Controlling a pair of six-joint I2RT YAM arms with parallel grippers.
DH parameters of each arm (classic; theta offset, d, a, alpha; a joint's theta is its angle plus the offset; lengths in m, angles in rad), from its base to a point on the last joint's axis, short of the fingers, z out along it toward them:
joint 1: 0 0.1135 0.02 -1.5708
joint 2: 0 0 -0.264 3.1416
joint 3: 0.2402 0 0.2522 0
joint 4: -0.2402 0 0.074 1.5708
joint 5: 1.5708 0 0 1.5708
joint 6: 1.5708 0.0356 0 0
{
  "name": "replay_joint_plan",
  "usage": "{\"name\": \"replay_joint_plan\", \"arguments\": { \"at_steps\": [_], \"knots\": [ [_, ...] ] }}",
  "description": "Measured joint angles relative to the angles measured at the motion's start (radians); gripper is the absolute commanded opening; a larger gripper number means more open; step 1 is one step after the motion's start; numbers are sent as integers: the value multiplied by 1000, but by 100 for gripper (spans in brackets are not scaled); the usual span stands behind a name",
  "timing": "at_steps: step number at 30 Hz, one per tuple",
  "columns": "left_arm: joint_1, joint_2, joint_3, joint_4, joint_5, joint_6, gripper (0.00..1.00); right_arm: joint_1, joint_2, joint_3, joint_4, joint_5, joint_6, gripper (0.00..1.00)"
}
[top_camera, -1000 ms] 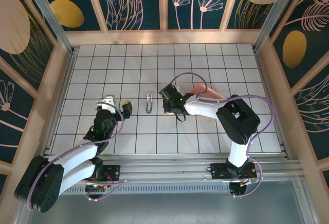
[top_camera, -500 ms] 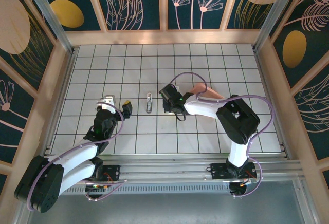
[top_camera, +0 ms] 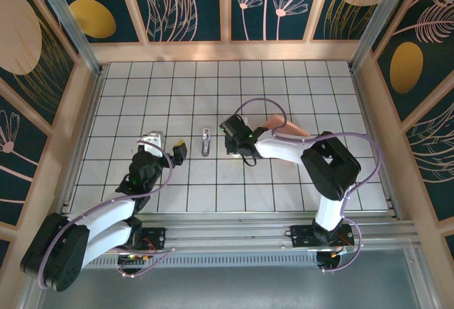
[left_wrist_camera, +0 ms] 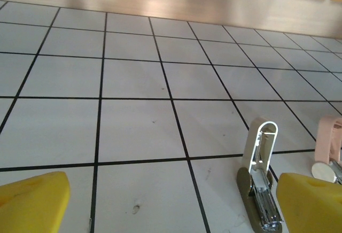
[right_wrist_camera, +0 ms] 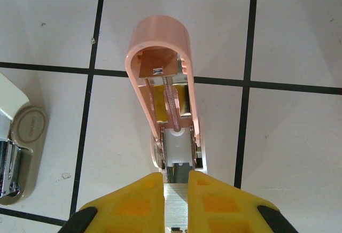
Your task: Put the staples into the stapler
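Staples (right_wrist_camera: 176, 203), a short ridged silvery strip, sit pinched between the yellow fingers of the right gripper (right_wrist_camera: 175, 182), whose jaws are drawn in close on the strip. Just ahead of the fingertips lies a pink stapler (right_wrist_camera: 160, 46). Its rounded top is swung up and open, so a thin spring and a white pusher show along the inner rail. The strip's front end is at the near end of that rail, but I cannot tell whether they touch. Beside the pink stapler, at the left edge of the right wrist view, lies a whitish stapler (right_wrist_camera: 12, 105), also open, with a grey oval base and bright metal inside. From above it lies lengthwise on the white tiled floor (top_camera: 142, 96) between the two grippers, apart from both. The left gripper (left_wrist_camera: 171, 206) hovers low over the tiles with its yellow-padded jaws spread wide and nothing between them. The whitish stapler lies ahead of it, near its right-hand pad.
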Motion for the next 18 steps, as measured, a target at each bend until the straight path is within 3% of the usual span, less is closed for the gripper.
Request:
{"name": "replay_joint_plan", "arguments": {
  "at_steps": [18],
  "knots": [
    [0,8,0,10,31,26,98,-1,29,20,-27,3,-19,13]
  ]
}}
